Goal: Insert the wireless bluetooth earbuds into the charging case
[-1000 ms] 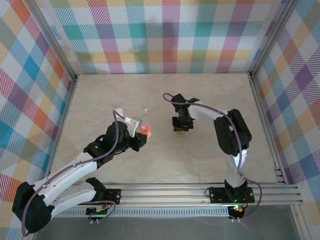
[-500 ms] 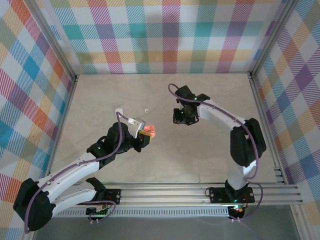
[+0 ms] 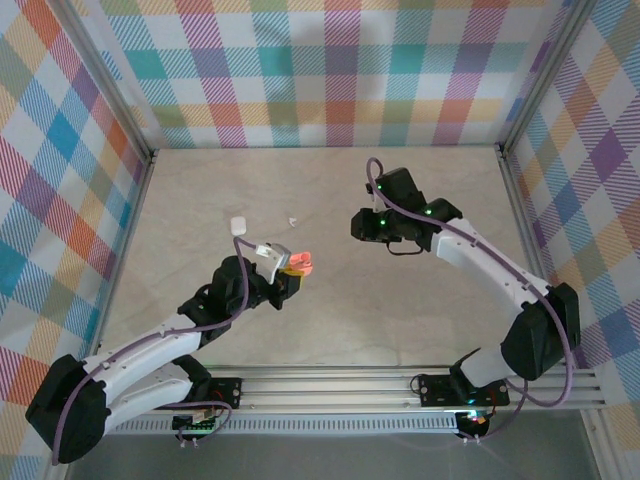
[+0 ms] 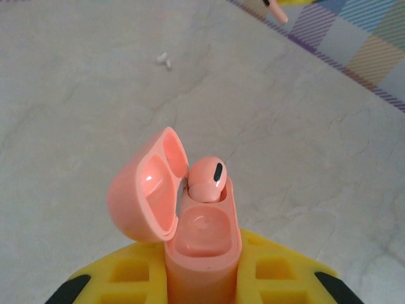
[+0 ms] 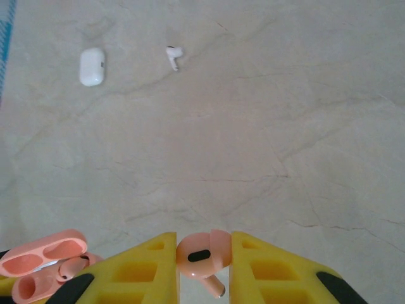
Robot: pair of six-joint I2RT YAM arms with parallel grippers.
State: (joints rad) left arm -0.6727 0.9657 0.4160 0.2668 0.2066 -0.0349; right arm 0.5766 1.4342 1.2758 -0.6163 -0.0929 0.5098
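My left gripper (image 4: 202, 282) is shut on the base of a salmon-pink charging case (image 4: 204, 244). The case's lid (image 4: 147, 196) is hinged open to the left. One pink earbud (image 4: 207, 179) sits in the far slot and the near slot is hollow. In the top view that case (image 3: 301, 264) hangs left of centre at the left gripper (image 3: 287, 272). My right gripper (image 5: 203, 261) is shut on a second pink earbud (image 5: 201, 253), stem pointing down. It hovers right of the case in the top view (image 3: 361, 228), apart from it.
A closed white case (image 5: 92, 66) lies on the marble table at the back left (image 3: 238, 226). A loose white earbud (image 5: 173, 57) rests a little to its right (image 3: 292, 220). Plaid walls and aluminium rails (image 3: 400, 385) bound the table.
The right arm's elbow has swung out to the right while its gripper rose well up with the pink earbud. The left gripper has shifted a little right with the open case.
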